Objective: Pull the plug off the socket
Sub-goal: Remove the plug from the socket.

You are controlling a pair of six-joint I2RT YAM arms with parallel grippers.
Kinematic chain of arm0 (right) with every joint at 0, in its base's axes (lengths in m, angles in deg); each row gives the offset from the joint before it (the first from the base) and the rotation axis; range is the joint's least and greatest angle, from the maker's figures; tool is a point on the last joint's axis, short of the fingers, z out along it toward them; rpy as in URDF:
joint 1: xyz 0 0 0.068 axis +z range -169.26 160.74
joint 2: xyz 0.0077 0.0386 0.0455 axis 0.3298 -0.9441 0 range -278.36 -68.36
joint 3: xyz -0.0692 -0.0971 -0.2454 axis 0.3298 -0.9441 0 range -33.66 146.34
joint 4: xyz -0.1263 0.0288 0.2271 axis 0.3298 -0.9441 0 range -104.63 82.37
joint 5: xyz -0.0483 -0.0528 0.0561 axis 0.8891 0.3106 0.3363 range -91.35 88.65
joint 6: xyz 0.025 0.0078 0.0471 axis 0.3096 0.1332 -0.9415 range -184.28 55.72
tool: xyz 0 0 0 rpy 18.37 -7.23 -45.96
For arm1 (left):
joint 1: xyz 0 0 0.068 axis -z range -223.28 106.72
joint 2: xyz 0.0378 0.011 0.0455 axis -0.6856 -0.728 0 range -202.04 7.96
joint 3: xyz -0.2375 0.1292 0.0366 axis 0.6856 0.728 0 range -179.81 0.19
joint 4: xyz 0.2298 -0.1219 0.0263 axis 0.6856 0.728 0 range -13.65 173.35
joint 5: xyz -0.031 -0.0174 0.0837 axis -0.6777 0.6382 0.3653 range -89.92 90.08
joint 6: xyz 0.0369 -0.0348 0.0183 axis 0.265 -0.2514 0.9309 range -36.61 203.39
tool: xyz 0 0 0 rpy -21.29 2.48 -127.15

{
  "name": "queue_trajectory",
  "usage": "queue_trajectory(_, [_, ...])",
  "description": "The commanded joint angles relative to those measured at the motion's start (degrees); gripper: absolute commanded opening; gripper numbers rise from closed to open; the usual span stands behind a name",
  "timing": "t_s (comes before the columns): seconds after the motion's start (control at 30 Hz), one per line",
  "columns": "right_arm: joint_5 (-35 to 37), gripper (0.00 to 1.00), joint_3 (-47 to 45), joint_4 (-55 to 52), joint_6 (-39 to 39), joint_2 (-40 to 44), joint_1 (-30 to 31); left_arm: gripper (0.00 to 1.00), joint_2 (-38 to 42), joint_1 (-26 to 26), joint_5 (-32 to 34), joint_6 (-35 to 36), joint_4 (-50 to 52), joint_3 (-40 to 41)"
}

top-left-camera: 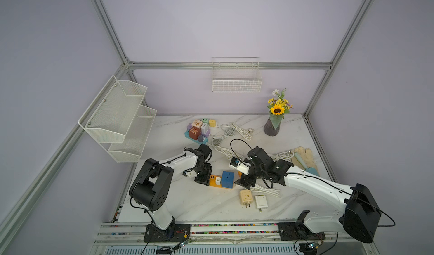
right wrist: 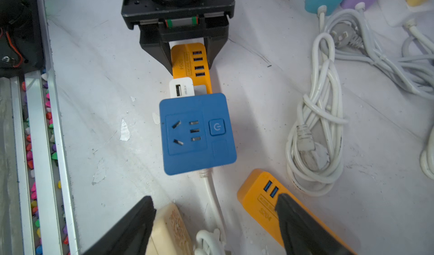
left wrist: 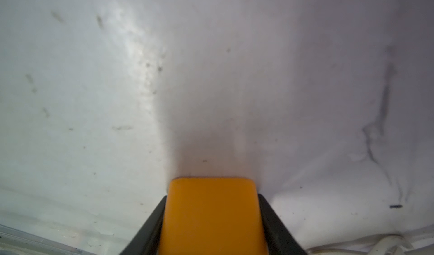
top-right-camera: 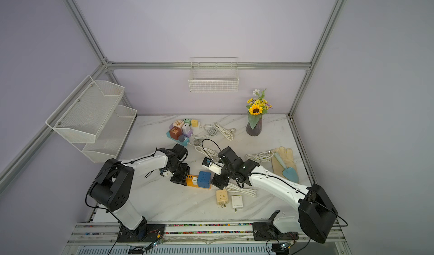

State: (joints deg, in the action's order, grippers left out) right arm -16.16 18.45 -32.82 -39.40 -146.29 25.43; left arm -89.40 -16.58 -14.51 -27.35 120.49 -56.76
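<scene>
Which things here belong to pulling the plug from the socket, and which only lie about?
For the job: orange power strip, blue cube adapter, white charger, left gripper, right gripper.
Lying about: beige adapter, white adapter, vase of flowers, gloves, trowel, coiled cords.

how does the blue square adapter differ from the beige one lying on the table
The blue square plastic adapter sits on the orange power strip, prongs hidden; the beige square plastic adapter lies loose on the marble table, prongs bare, pointing toward the near edge. The blue one shows a power button beside its slots; I can make out none on the beige one. Both are boxy with socket slots facing up.
</scene>
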Motion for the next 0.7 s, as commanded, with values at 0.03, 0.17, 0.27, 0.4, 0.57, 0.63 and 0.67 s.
queue_trajectory(0.03, [-2.2, 0.86, 2.18, 4.13, 2.26, -5.35, 1.97, 0.27, -0.1, 1.29, -1.65, -1.63, 0.77, 0.8])
queue_trajectory(0.17, [-1.35, 0.86, 3.62, 4.9, 0.69, -9.39, 3.2, 0.24, -0.35, 1.68, -1.67, -2.11, 0.08, 0.79])
queue_trajectory(0.27, [-0.76, 0.86, 3.71, 6.83, -0.66, -10.84, 3.63, 0.23, -0.28, 1.77, -1.37, -2.2, -0.16, 0.77])
queue_trajectory(0.4, [-0.66, 0.82, 5.14, 5.8, -0.97, -13.19, 3.92, 0.19, -0.2, 1.87, -1.23, -2.5, -0.21, 0.78])
queue_trajectory(0.57, [-0.84, 0.67, 5.36, 5.33, -1.13, -14.07, 4.09, 0.15, -0.42, 1.82, -0.98, -2.95, -0.94, 1.12])
queue_trajectory(0.63, [-0.62, 0.56, 5.4, 4.98, -1.12, -14.18, 4.19, 0.14, -0.4, 1.98, -0.89, -3.32, -1.41, 1.47])
queue_trajectory(0.67, [-0.54, 0.51, 5.49, 4.82, -0.96, -14.18, 4.33, 0.12, -0.39, 2.02, -0.8, -3.47, -1.51, 1.64])
